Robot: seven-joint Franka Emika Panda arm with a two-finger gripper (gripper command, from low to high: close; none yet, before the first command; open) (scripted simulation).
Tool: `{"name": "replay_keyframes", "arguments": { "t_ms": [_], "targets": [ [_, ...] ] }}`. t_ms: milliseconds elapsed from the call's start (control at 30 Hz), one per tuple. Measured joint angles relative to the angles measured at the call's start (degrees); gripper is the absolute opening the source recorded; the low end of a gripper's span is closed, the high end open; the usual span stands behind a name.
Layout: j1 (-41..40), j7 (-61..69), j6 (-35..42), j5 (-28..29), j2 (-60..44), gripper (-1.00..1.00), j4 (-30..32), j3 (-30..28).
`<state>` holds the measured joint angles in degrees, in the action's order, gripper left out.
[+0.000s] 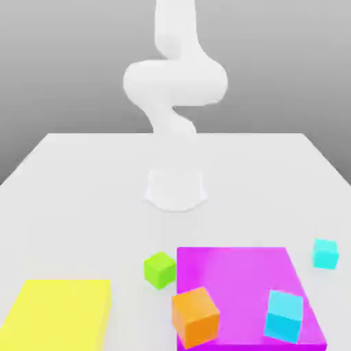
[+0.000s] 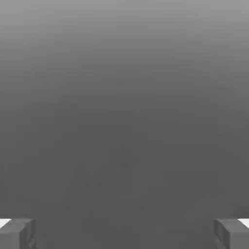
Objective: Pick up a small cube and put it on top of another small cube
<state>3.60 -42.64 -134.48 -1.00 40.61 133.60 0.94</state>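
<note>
A small green cube rests on the white table, just off the magenta pad's edge on the exterior view's left. A small cyan cube sits on the table at the exterior view's right. A larger orange cube overlaps the magenta pad's near corner, and a larger cyan cube stands on the pad. The white arm rises from its base and leaves the picture upward. In the hand view my gripper is open, its fingers far apart, with plain grey between them.
A flat magenta pad lies at the front, right of centre in the exterior view. A flat yellow pad lies at the front on the exterior view's left. The arm's base stands mid-table behind the cubes.
</note>
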Motion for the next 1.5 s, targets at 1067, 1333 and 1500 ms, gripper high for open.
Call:
{"name": "replay_keyframes", "arguments": {
  "t_ms": [1067,1333,1500],
  "targets": [
    [36.14,11.4,-34.78,16.5,-62.24,-1.0,14.58,6.96],
    [33.8,13.85,-30.82,13.37,-57.18,-1.0,15.76,10.04],
    [28.94,22.54,-22.69,7.33,-50.21,-1.0,14.43,12.06]
  ]
}}
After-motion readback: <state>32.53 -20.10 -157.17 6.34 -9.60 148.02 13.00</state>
